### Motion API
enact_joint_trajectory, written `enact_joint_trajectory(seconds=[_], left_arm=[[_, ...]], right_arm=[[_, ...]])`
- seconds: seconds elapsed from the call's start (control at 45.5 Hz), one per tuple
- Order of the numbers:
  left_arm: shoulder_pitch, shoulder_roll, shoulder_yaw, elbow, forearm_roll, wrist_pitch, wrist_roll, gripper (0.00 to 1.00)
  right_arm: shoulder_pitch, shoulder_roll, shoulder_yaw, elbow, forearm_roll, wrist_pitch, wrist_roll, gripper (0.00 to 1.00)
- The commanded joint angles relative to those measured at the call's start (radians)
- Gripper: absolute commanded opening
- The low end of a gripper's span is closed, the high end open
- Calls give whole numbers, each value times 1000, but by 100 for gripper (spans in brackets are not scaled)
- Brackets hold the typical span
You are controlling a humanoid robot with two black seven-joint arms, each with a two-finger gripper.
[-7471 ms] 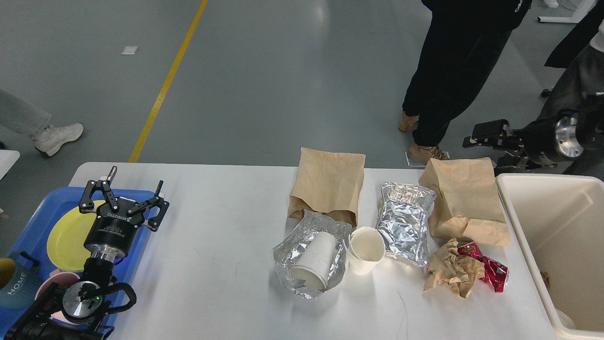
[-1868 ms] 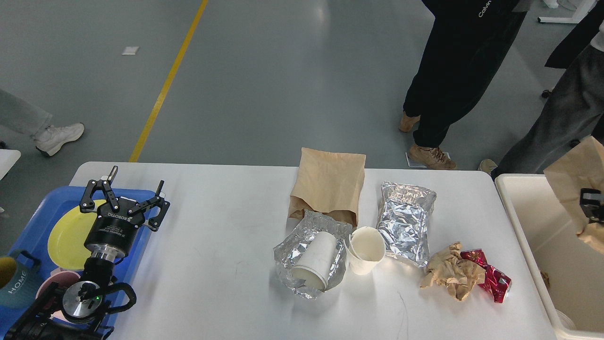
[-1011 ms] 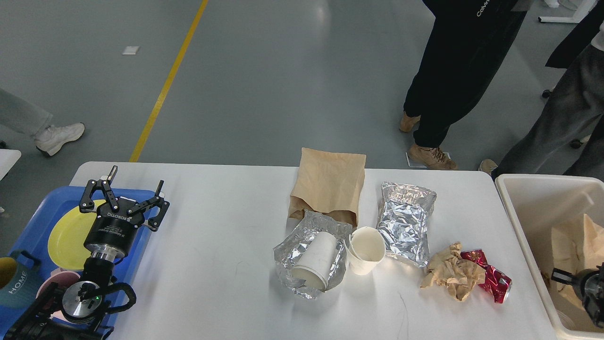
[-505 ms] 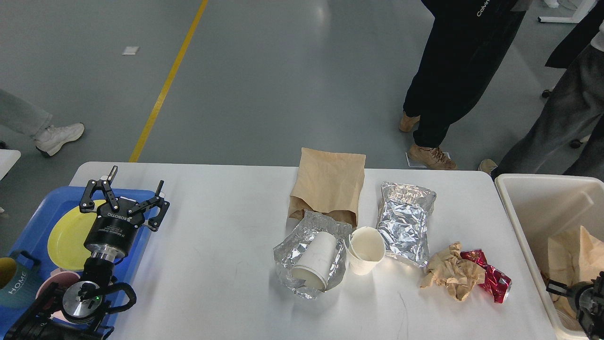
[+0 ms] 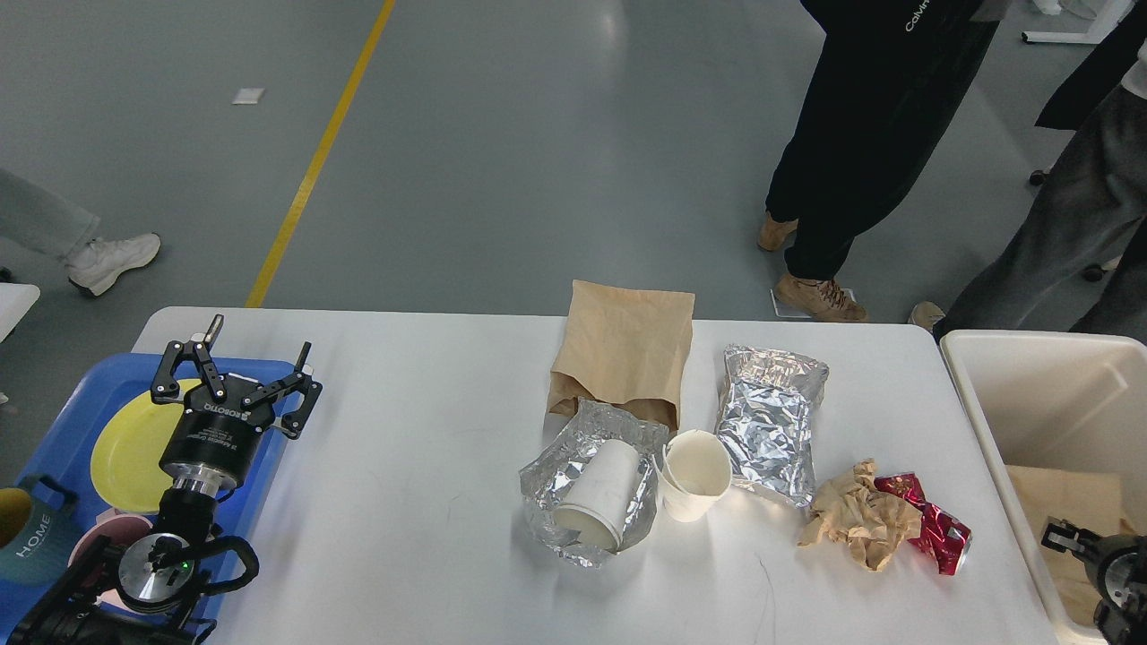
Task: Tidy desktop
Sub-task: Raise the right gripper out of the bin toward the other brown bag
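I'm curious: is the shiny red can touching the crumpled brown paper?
Touching. The head view shows the red can pressed against the crumpled brown paper, with the paper's edge overlapping it.

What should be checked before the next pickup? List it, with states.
1. Left gripper jaws open, empty: ok.
2. Right gripper clear of the paper bag lying in the bin: cannot tell, jaws too small to read.
3. Bin has room: ok.
4. Desktop tidy: not ok; crumpled paper, red can and foil pouch lie on it.
5. Crumpled paper uncovered, on the bin side: ok, though it touches the red can.
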Motion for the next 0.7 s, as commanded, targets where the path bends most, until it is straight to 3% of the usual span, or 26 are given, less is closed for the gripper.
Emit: enact_joint_trajectory(seconds=[0.0,0.132,0.33,0.527,0.681], left_arm=[[0,0,0,0,0,0,0,97],[0,0,0,1,0,0,0,97],[0,0,0,1,0,0,0,97],[0,0,0,1,0,0,0,97],[0,0,0,0,0,0,0,97]], right_arm=[[4,-9,2,2,0,0,2,100],[30,-69,5,63,0,0,5,100],[230,-264,-15,385,-21,9,-17,100],[611,-347,-257,632,-124,127,-215,100],[986,-327,-490,845,-121,254,-239,100]])
